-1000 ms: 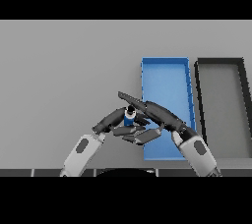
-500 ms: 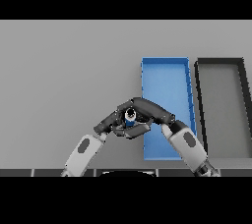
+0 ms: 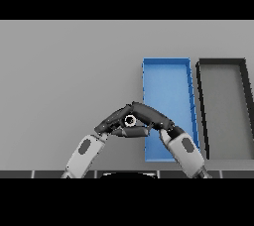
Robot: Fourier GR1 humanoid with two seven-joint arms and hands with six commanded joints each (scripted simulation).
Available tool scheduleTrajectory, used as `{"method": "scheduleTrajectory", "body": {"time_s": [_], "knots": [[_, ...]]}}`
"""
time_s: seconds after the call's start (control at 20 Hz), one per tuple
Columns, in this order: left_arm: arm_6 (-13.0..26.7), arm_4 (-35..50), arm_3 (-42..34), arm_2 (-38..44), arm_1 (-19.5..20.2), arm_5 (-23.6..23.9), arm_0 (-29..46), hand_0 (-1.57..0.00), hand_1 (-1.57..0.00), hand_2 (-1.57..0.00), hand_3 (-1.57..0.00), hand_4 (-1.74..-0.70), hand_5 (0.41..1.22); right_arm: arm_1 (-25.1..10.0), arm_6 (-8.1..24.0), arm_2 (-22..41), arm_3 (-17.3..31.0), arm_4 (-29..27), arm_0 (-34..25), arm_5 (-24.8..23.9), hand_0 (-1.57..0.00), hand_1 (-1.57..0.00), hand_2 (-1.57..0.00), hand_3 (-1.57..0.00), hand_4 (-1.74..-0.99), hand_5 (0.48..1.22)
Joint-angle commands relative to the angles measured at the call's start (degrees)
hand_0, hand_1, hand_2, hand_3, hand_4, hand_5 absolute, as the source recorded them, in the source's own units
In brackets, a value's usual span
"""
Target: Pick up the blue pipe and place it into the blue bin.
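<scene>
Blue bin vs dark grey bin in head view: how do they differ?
The open rectangular blue bin is bright blue; the open rectangular dark grey bin has black walls and a grey floor. The blue bin sits nearer the table's centre, the dark grey bin at the right edge. The robot's right arm overlaps the blue bin's near corner, not the dark grey bin. Both look empty.
</scene>
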Motion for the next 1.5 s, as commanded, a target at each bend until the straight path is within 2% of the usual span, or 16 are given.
{"method": "scheduleTrajectory", "body": {"time_s": [0.0,0.1,0.15,0.2,0.3,0.4,0.5,0.6,0.7,0.8,0.95,1.05,1.2,1.35,1.4,1.45], "knots": [[0.9,-0.1,-0.5,0.2,0.3,0.1,0.0,-1.57,-1.57,-1.56,-1.43,-1.73,1.221,0.9,0.3,0.1,-0.2,0.0,0.4,-0.4,-1.53,-1.53,-1.53,-1.51,-1.492,1.162],[1.2,-0.9,-0.1,0.5,-0.2,0.5,-0.1,-1.57,-1.57,-1.56,-1.43,-1.73,1.221,2.1,-0.7,-0.4,0.1,0.1,1.7,-0.3,-1.54,-1.55,-1.55,-1.53,-1.494,1.183],[0.3,-1.1,0.0,0.5,-0.3,0.4,-0.3,-1.57,-1.57,-1.57,-1.26,-1.73,1.221,2.4,-0.1,-0.6,-0.5,-0.3,2.0,-0.3,-1.55,-1.55,-1.55,-1.54,-1.495,1.191],[0.1,-1.5,-0.4,0.4,-0.3,0.2,-0.2,-1.45,-1.37,-1.34,-1.05,-1.63,1.221,3.3,1.0,-0.6,-0.4,0.6,1.1,-0.8,-1.55,-1.55,-1.55,-1.55,-1.496,1.197],[0.4,-3.1,-0.6,0.0,0.3,-0.7,0.3,-0.94,-0.88,-0.85,-0.67,-1.41,1.221,3.4,1.9,-1.4,-0.8,0.7,1.3,-0.1,-1.56,-1.56,-1.56,-1.56,-1.497,1.206],[0.0,-4.0,-0.3,0.4,1.1,-3.0,0.3,-0.60,-0.56,-0.55,-0.43,-1.25,1.221,4.4,2.6,-1.6,-0.5,1.7,1.3,0.2,-1.56,-1.56,-1.56,-1.56,-1.498,1.211],[2.1,-4.4,-0.2,0.9,1.1,-4.0,0.5,-0.38,-0.36,-0.35,-0.27,-1.13,1.063,5.3,2.5,-2.1,0.0,2.8,1.6,0.5,-1.57,-1.57,-1.57,-1.56,-1.498,1.215],[4.8,-4.2,0.1,1.0,1.1,-4.2,0.2,-0.25,-0.23,-0.22,-0.18,-1.06,0.912,6.1,1.1,-2.4,-1.0,2.7,1.6,1.2,-1.57,-1.57,-1.57,-1.57,-1.499,1.217],[7.2,-3.8,0.7,1.8,1.4,-4.2,-0.1,-0.16,-0.15,-0.14,-0.11,-1.01,0.785,6.4,-0.6,-2.1,-1.6,4.3,3.1,1.9,-1.57,-1.57,-1.57,-1.57,-1.499,1.218],[6.7,-4.0,0.9,1.6,0.7,-3.9,-0.3,-0.10,-0.09,-0.09,-0.07,-0.98,0.682,7.1,-1.0,-3.2,-0.5,5.6,2.3,1.9,-1.57,-1.57,-1.57,-1.57,-1.499,1.219],[8.8,-3.4,1.7,2.1,0.1,-3.5,0.1,-0.05,-0.05,-0.05,-0.04,-0.97,0.578,8.3,-0.8,-4.0,-0.9,5.6,2.5,2.7,-1.57,-1.57,-1.57,-1.57,-1.499,1.220],[9.7,-3.5,1.9,2.4,0.3,-3.2,-0.1,-0.03,-0.03,-0.03,-0.02,-0.97,0.544,9.6,-0.1,-5.0,-1.1,5.3,1.6,2.7,-1.57,-1.57,-1.57,-1.57,-1.497,1.220],[10.7,-3.8,2.8,2.5,-0.1,-2.7,-0.8,-0.02,-0.01,-0.01,-0.01,-0.97,0.512,11.9,3.3,-7.8,-1.0,2.1,-1.2,2.8,-1.57,-1.57,-1.57,-1.57,-1.495,1.221],[11.1,-4.0,1.5,1.7,0.1,-2.7,0.6,-0.01,-0.01,-0.01,-0.01,-0.97,0.489,13.0,10.9,-12.4,-3.4,-5.7,-5.5,0.5,-1.57,-1.57,-1.57,-1.57,-1.494,1.221],[10.7,-4.1,1.7,1.8,0.3,-2.7,0.7,-0.01,-0.01,-0.01,0.00,-0.97,0.485,12.8,12.5,-14.3,-3.7,-7.9,-9.0,-1.3,-1.57,-1.57,-1.57,-1.57,-1.494,1.221],[11.5,-4.0,1.6,1.9,0.1,-2.5,0.2,0.00,0.00,0.00,0.00,-0.97,0.479,10.5,13.0,-15.0,-3.2,-10.2,-11.0,-3.5,-1.57,-1.57,-1.57,-1.57,-1.495,1.221]]}}
